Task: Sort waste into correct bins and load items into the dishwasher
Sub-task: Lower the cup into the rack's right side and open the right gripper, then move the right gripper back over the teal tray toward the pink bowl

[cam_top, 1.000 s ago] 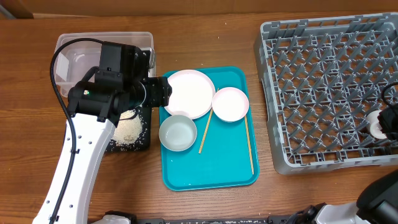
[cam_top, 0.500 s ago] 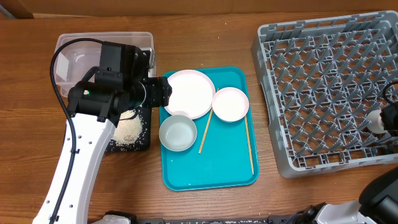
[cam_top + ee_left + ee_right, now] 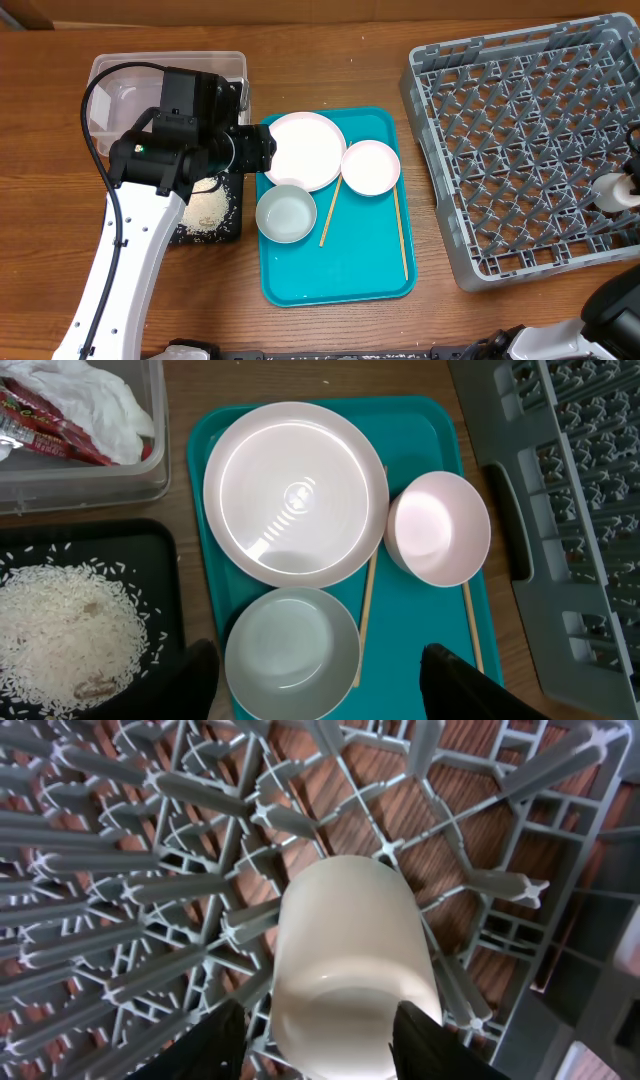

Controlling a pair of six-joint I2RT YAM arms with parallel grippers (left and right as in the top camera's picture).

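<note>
Dish rack (image 3: 520,150) has skewed leftward; right gripper (image 3: 315,1025) opens by the cup (image 3: 345,940) on its pegs (image 3: 190,792). Left gripper (image 3: 320,682) gapes empty; plate (image 3: 295,490), bowls (image 3: 290,650), chopsticks (image 3: 365,610) ahead of its jaws wait unloaded.

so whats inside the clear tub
The clear tub holds a crumpled white napkin and a red shiny wrapper. Only its corner shows at the wrist; overhead the left arm hides much of it.
</note>
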